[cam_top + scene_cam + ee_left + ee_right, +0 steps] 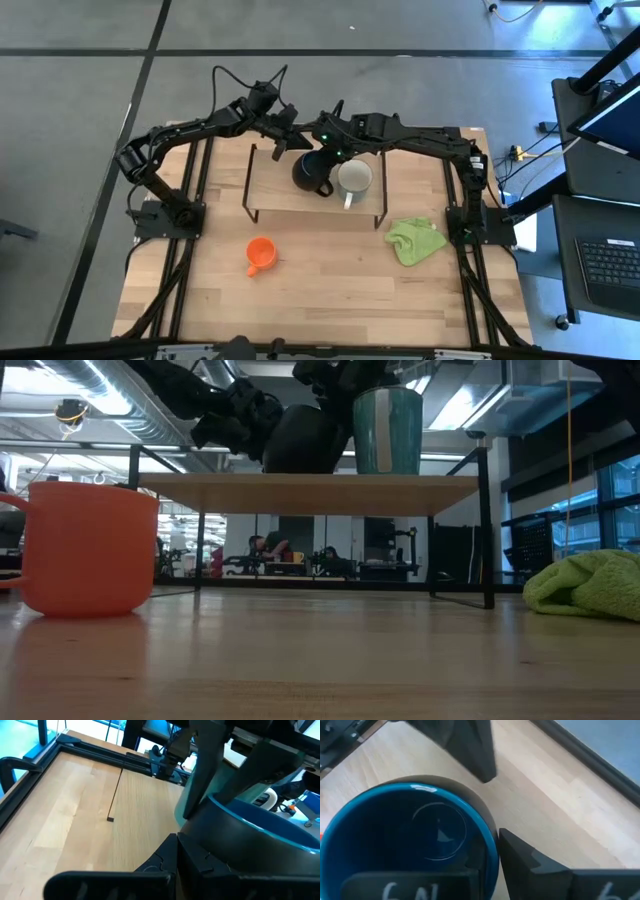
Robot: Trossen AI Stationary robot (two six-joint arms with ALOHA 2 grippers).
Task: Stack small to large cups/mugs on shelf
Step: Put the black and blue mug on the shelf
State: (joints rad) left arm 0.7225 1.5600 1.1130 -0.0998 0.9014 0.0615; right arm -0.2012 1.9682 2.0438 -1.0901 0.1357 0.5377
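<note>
From above, the shelf (270, 195) stands at the far middle of the table (320, 290), with the dark blue mug (312, 172) and the white mug (354, 178) side by side on it, close to touching, while the orange mug (260, 254) sits alone on the tabletop in front and the green cloth (416, 241) lies off to the right. Both arms reach in over the blue mug: the right gripper (322, 148) from behind it, the left gripper (283, 140) just beside it. At table height the orange mug (85, 547) looms near, the shelf board (310, 482) carries the dark mug (305, 440) and the pale one (388, 430), and the cloth (585, 586) sits at the right. The left wrist view shows the blue mug (255, 845) close by; that gripper is closed. The right wrist view looks down into the blue mug (410, 845), a finger (530, 865) outside its wall and another part inside, so it seems to pinch the rim, though closure is unclear. The risk: lifting with a rim-only hold could tip the mug, knock the white one beside it, or clash with the left arm crowding in. Count: three mugs, one shelf, one cloth, two grippers
</note>
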